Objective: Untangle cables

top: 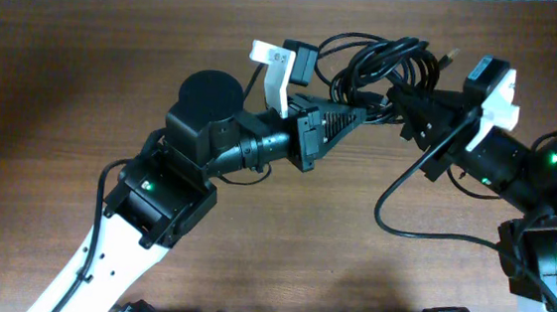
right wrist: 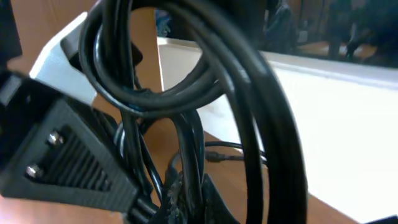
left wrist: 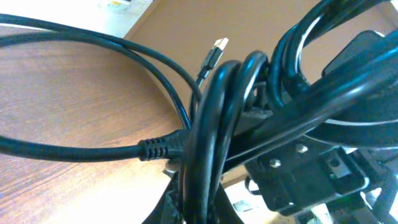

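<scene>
Left claw (top: 366, 111) and right claw (top: 396, 97) clamped on cables (top: 384, 57) lying crosswise, plug (top: 453, 56) pointing right

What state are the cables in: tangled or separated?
Tangled: the cables form one bundle of loops crossing and wrapping around each other.

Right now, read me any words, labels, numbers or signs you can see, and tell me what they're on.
No readable text anywhere.
White object at the top of the left wrist view: faint marks, too blurred to read.
Cables, plug: no markings visible.
</scene>
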